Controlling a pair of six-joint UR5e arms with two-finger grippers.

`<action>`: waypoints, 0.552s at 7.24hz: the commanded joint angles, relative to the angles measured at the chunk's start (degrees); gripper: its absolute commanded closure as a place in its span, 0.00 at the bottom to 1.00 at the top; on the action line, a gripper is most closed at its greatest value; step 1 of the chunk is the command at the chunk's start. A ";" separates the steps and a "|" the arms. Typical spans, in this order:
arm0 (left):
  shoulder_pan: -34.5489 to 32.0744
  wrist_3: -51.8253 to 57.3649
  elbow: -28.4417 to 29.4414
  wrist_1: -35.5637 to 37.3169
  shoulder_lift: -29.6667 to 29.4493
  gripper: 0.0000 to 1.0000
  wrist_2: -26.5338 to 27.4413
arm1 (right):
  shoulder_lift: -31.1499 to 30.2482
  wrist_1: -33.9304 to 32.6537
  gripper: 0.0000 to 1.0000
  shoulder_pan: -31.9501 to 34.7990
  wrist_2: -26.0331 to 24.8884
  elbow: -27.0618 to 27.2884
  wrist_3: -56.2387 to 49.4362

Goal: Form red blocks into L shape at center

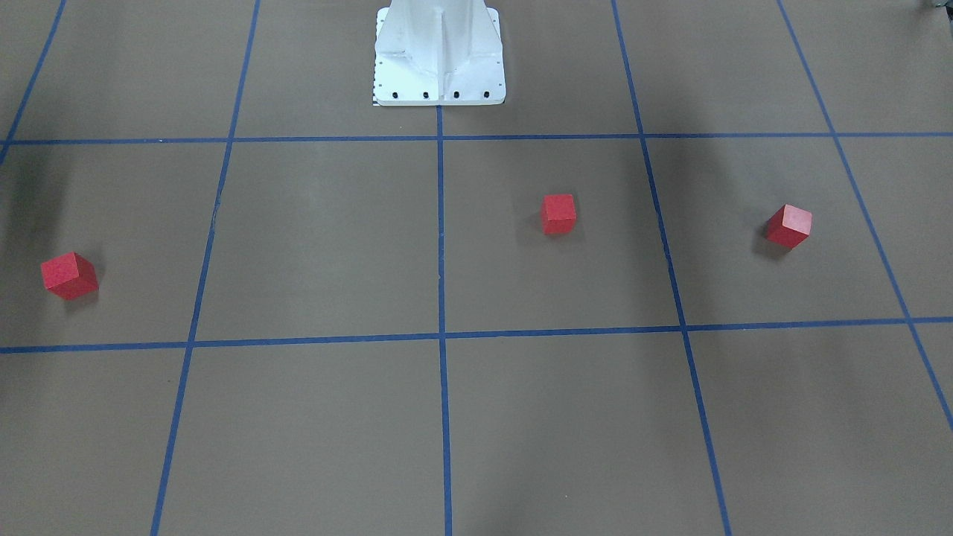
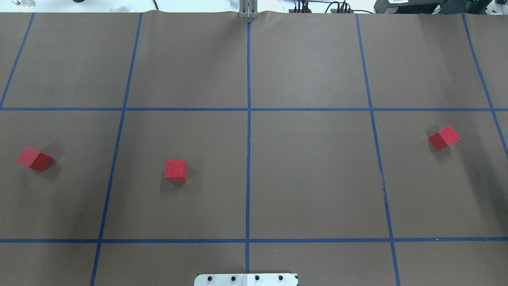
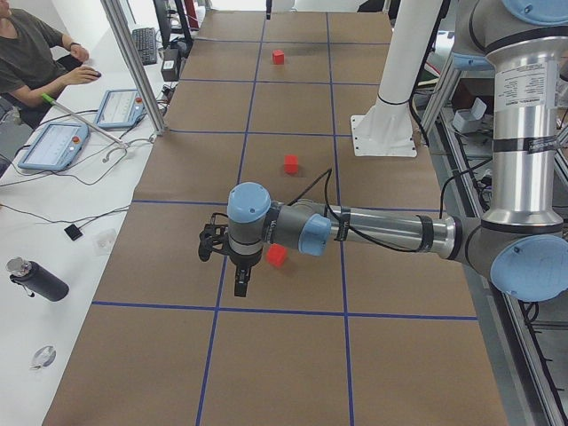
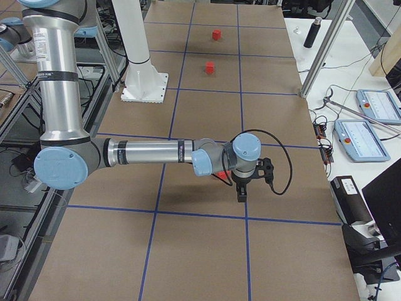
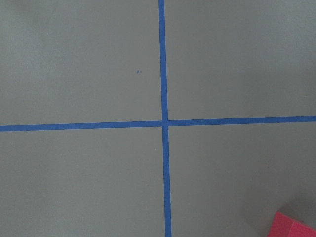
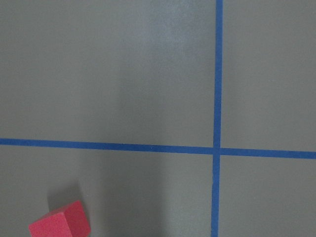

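Three red blocks lie apart in the middle grid row: one at the left (image 2: 33,158), one left of the center line (image 2: 176,169), one at the right (image 2: 444,138). The center (image 2: 248,174) holds no block. My left gripper (image 3: 240,286) shows only in the exterior left view, hanging beside the nearest block (image 3: 277,256); it is open. My right gripper (image 4: 241,194) shows only in the exterior right view, by a partly hidden block (image 4: 220,177); it is open. The wrist views show block corners (image 5: 294,227) (image 6: 61,224).
The white robot base (image 1: 439,56) stands at the table's robot-side edge. A grey post (image 2: 248,10) stands at the far edge. Operators' tablets (image 3: 53,146) and a bottle (image 3: 35,280) lie on the white side bench.
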 commanded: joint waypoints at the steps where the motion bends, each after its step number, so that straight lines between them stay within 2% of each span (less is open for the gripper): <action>1: 0.03 0.00 0.11 -0.02 0.07 0.00 -2.73 | -0.75 1.76 0.00 -6.57 0.12 1.13 0.14; 3: 0.47 0.00 0.11 -1.85 0.07 0.00 -2.73 | -0.75 3.76 0.00 -11.42 -1.54 2.89 0.14; 4: 0.56 0.00 0.11 -3.52 0.07 0.00 -2.81 | -0.75 5.17 0.00 -11.70 -1.12 3.33 0.14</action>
